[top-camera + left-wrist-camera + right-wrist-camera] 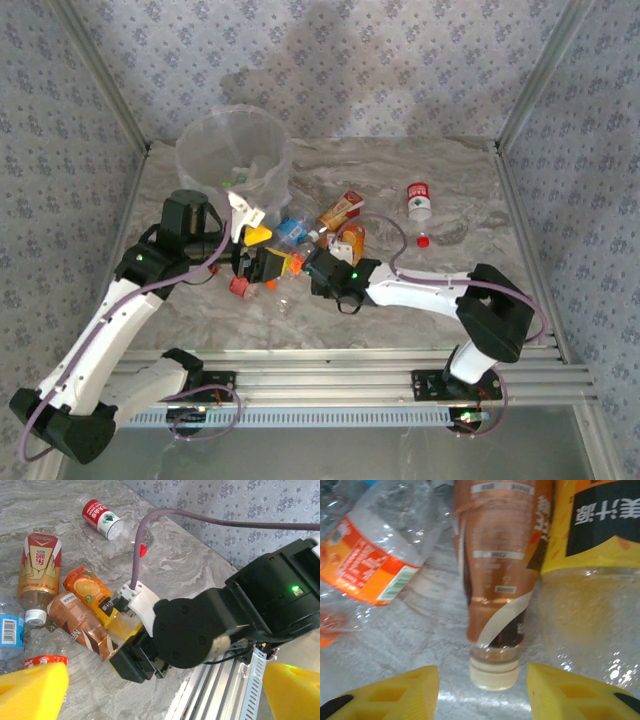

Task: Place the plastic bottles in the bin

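Several plastic bottles lie in a heap on the marble table. My right gripper point(482, 676) is open, low over the table, its yellow fingers point(395, 695) on either side of the cream cap point(494, 673) of a brown-labelled bottle point(497, 575) without touching it. A clear orange-labelled bottle point(370, 565) and a yellow-labelled juice bottle point(590, 580) flank it. My left gripper point(165, 682) is wide open and empty, beside the right arm's wrist point(200, 630). The bin point(235, 160) stands at the back left, just beyond the left gripper point(255, 250).
A red-and-white bottle point(419, 200) lies apart at the right, with a loose red cap point(423, 240) near it. A gold-and-red bottle point(37, 567) and a blue-labelled clear one point(10, 630) lie in the heap. Aluminium rails point(350, 375) run along the near edge.
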`<action>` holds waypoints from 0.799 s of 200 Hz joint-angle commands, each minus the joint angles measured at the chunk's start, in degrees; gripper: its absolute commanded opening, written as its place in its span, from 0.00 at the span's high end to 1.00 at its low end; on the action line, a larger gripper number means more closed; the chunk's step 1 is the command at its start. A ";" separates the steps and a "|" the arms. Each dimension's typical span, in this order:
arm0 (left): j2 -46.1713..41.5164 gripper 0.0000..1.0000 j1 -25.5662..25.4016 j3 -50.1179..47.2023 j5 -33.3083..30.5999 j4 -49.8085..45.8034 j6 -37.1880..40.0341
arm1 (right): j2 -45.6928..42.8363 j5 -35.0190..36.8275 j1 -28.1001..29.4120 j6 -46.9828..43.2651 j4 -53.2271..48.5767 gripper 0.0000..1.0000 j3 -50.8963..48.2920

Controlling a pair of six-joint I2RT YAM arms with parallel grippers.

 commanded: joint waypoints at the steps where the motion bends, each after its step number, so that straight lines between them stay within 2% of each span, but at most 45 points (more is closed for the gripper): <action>1: 0.46 0.00 -0.25 0.12 0.51 1.14 0.18 | 1.81 0.75 -1.09 -0.47 -2.22 0.50 1.61; 59: 0.33 0.00 -0.28 -0.25 0.50 1.82 -0.53 | 6.32 -0.36 -2.46 -2.85 -1.22 0.54 3.05; 146: 0.77 0.01 -0.28 -0.41 -0.44 2.31 -1.37 | 9.82 -1.12 -2.87 -4.43 0.84 0.56 3.48; 160: 0.90 0.00 -0.29 -0.34 -0.81 2.21 -1.52 | 9.91 -1.11 -3.01 -4.56 0.32 0.53 3.40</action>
